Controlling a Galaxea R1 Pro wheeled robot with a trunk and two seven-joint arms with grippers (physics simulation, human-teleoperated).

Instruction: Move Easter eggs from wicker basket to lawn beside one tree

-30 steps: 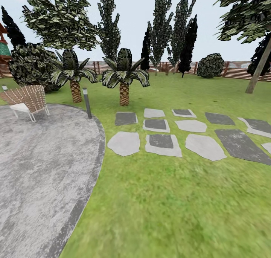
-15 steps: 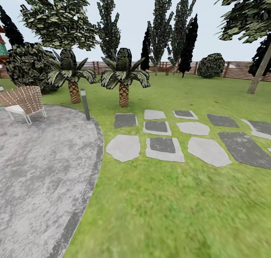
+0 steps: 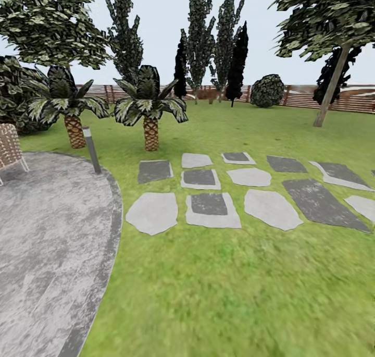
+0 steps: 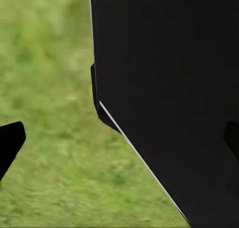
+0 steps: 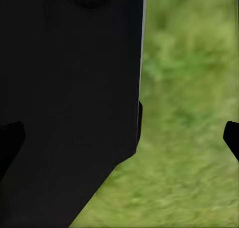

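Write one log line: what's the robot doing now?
phase: driving, searching | ahead: lawn, stepping stones, palm trees, fence | hands: empty

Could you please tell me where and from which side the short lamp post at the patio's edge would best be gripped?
The lamp post stands upright at the patio rim, slim and straight, so probably grip its shaft mid-height, below the head, coming in level from the lawn side.

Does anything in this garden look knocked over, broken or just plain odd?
Mostly it looks tidy. The one oddity is the tree at the far right by the fence: its pale trunk leans, while the two short palms beside the paved patio stand straight. The stepping stones lie flat in the lawn, nothing spilled.
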